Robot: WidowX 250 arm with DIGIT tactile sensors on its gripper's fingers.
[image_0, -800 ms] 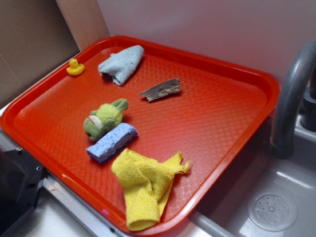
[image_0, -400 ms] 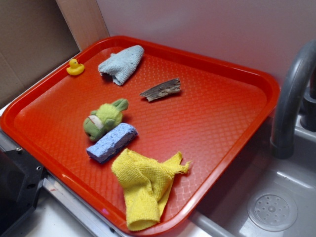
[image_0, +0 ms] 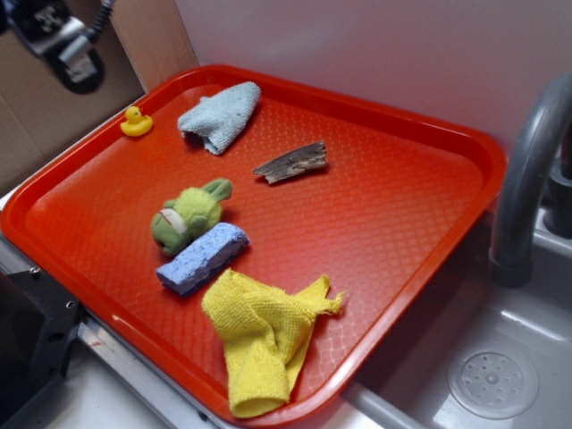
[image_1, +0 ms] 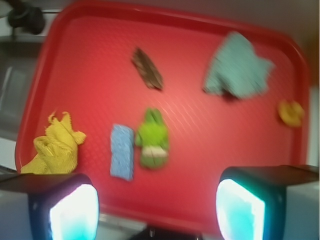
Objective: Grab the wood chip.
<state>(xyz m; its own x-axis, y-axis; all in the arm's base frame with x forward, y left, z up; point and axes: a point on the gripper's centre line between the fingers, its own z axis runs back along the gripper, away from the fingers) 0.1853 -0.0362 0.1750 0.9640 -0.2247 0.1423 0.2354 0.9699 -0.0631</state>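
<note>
The wood chip (image_0: 290, 163) is a dark brown-grey sliver lying flat on the red tray (image_0: 402, 214), toward its far middle. In the wrist view it (image_1: 147, 68) lies in the upper middle, far from the fingers. Part of my arm shows at the top left of the exterior view, high above the tray's left corner. In the wrist view my gripper (image_1: 157, 210) is open and empty, with its two fingers wide apart over the tray's near edge.
On the tray lie a light blue cloth (image_0: 219, 114), a yellow duck (image_0: 136, 121), a green plush toy (image_0: 188, 214), a blue sponge (image_0: 202, 257) and a yellow cloth (image_0: 264, 335). A grey faucet (image_0: 527, 170) and sink (image_0: 492, 380) stand at the right.
The arm has come into the exterior view at the top left. Nothing on the tray has moved.
</note>
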